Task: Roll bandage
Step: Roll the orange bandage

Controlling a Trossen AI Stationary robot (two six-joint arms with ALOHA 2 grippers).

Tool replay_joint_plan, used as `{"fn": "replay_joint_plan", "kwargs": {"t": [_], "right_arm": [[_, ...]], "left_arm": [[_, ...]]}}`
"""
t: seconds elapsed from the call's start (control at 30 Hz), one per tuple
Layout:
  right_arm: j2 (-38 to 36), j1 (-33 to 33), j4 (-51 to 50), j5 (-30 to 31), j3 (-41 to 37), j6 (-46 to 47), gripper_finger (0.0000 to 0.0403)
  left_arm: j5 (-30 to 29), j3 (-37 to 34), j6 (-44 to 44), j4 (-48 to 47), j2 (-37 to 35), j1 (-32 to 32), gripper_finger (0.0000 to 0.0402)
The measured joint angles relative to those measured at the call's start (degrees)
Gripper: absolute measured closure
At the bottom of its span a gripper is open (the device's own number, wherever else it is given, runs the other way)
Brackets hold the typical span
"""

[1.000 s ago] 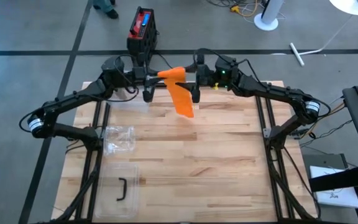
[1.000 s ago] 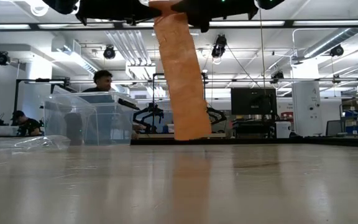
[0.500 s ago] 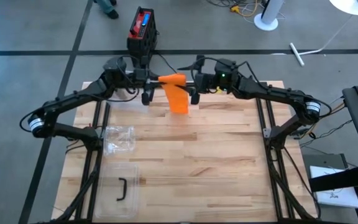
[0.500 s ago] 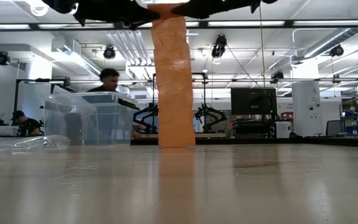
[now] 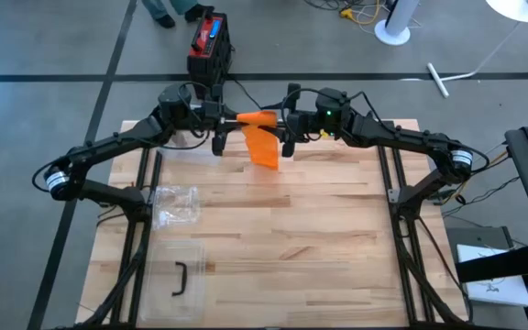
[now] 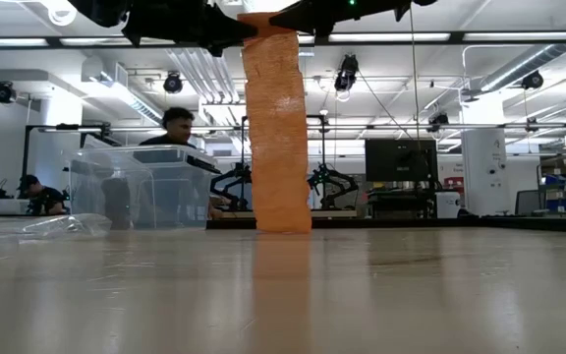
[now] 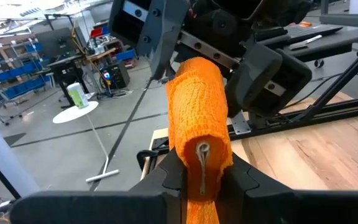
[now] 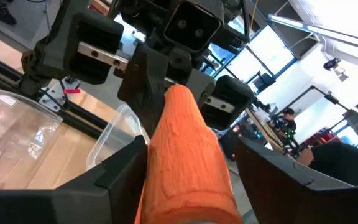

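An orange bandage [image 5: 260,137] is held up in the air at the far side of the wooden table [image 5: 273,229], right between the two grippers. The rolled part [image 7: 197,102] is laid sideways, with its long way pointing from one gripper to the other. One end of the roll is pinched tight by the left gripper [image 7: 202,176] — its two dark fingers are pressed shut on the orange cloth. The other end is seen between the fingers of the right gripper [image 8: 185,165], which are set wider, one on each side of the roll; whether the roll is really squeezed there cannot be told. A loose strip [image 6: 278,138] is hung straight down from the roll — its bottom edge is seen low down, near the table top.
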Motion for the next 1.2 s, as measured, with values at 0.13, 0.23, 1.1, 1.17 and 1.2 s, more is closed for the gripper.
{"fn": "replay_joint_plan", "kwargs": {"t": [0.13,0.23,1.1,1.17,1.2], "right_arm": [[0.0,0.0,-0.72,-0.02,0.0,-0.18,0.0187],[0.0,0.16,-1.26,-0.02,0.0,-0.75,0.0198],[-0.35,0.15,2.89,-0.83,2.51,17.24,0.0364],[-0.25,0.22,2.57,-0.91,2.76,17.32,0.0362],[-0.24,0.24,2.56,-1.18,2.8,17.31,0.0358]], "left_arm": [[0.07,-0.02,-0.02,0.37,0.09,-0.02,0.0365],[0.46,-0.02,-0.63,0.42,0.09,-0.04,0.0364],[-2.08,-0.02,-1.94,0.05,-1.12,0.04,0.0232],[-2.05,-0.04,-3.27,-0.12,-0.24,0.04,0.0211],[-2.08,-0.04,-3.79,-0.06,0.3,0.04,0.0201]]}}
